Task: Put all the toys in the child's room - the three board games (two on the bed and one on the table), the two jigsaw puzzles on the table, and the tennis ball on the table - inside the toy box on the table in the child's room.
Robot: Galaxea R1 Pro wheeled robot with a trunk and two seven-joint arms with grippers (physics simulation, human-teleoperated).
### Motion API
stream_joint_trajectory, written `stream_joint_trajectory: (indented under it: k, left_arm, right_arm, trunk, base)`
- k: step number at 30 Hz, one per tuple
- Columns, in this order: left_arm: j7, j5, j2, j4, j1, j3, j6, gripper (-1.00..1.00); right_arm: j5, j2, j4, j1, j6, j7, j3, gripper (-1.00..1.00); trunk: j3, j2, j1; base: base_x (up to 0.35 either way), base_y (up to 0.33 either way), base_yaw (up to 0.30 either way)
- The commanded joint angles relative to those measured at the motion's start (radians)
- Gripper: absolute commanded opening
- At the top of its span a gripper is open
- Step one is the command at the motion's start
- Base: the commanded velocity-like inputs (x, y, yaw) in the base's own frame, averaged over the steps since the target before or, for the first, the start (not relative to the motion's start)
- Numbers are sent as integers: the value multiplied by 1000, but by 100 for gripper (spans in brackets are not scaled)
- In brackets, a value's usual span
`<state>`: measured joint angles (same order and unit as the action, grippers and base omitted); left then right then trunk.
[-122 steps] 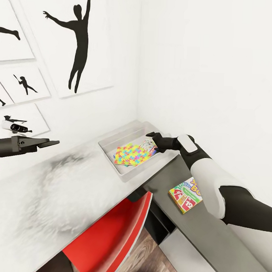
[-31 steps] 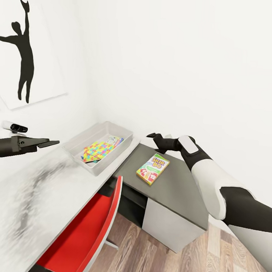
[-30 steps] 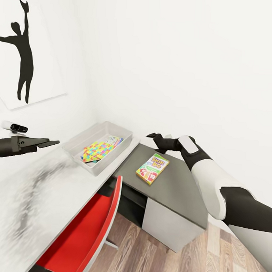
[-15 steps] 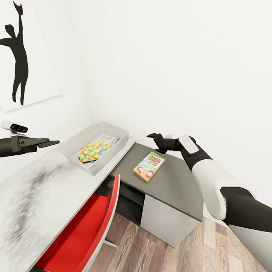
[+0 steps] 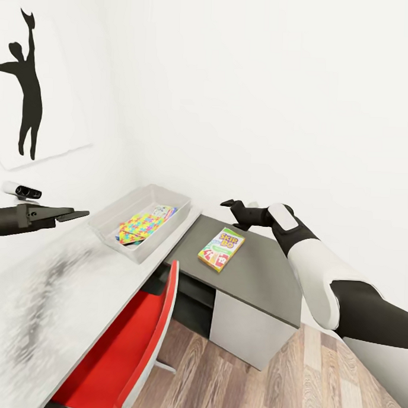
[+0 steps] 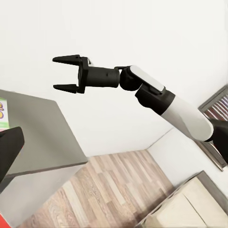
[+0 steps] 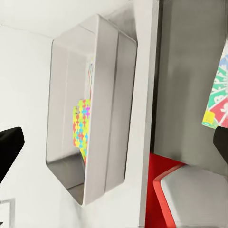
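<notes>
The toy box (image 5: 111,215) stands on the pale table (image 5: 57,292) by the wall, holding a jigsaw puzzle (image 5: 138,225) and a board game (image 5: 164,212). In the right wrist view the toy box (image 7: 107,95) shows the jigsaw puzzle (image 7: 81,124) inside. A green, yellow and red board game (image 5: 221,249) lies on the dark side unit (image 5: 263,278). My right gripper (image 5: 229,204) hangs open and empty above the unit's far edge, beyond that game; the left wrist view shows the right gripper (image 6: 59,73) with jaws apart. My left gripper (image 5: 79,213) hovers open over the table, left of the toy box.
A red chair (image 5: 129,343) is tucked under the table's front edge, with wooden floor (image 5: 267,385) to its right. White walls close in behind the table and side unit. A black silhouette poster (image 5: 28,83) hangs at the left.
Four seconds ago my right gripper was at the toy box beside a board game; it is now clear of the box. The camera has since swung, shifting the table leftward.
</notes>
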<state>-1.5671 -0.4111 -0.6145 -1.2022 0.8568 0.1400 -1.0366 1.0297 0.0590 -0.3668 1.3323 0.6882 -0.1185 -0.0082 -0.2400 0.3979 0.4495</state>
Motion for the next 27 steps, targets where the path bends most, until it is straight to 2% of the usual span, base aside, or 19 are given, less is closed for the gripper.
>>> stream_joint_trajectory:
  k: [1, 27]
  left_arm:
    - [-4, 0, -1, 0, 1, 0, -11, 100]
    - [-4, 0, -14, 0, 2, 0, -11, 100]
  right_arm:
    - [10, 0, -1, 1, 2, -10, -1, 100]
    - [10, 1, -6, 1, 1, -10, 2, 100]
  trunk:
    - [-1, 2, 1]
    - [41, 2, 1]
  base:
    - [-88, 45, -85]
    - [-29, 25, -90]
